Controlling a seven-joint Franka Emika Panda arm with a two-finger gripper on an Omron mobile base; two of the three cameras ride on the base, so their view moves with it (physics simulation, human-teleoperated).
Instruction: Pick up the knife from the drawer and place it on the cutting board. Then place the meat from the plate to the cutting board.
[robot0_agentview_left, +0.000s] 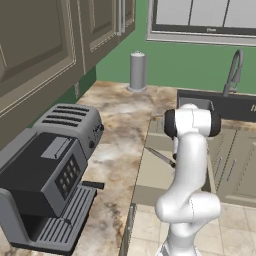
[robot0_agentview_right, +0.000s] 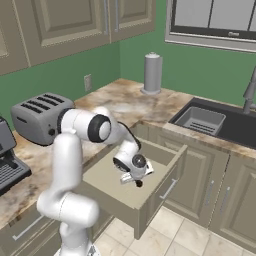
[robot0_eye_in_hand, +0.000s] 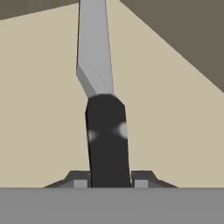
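1. No brand, label or writing can be read on the toaster (robot0_agentview_left: 70, 125), the coffee machine (robot0_agentview_left: 42, 192) or the cabinets.
2. The claw (robot0_eye_in_hand: 107, 181) is closed narrowly on the black handle of the knife (robot0_eye_in_hand: 98, 87); a fingertip (robot0_eye_in_hand: 78, 180) sits on each side of the handle.
3. The grey blade points straight away from the claw, over the tan floor of the open drawer (robot0_agentview_right: 107, 177).
4. In the left base view the blade (robot0_agentview_left: 160, 156) pokes out beside the arm, above the drawer.
5. A paper towel roll (robot0_agentview_right: 152, 73) stands on the marbled desk (robot0_agentview_left: 122, 125) near the sink (robot0_agentview_right: 220, 122).
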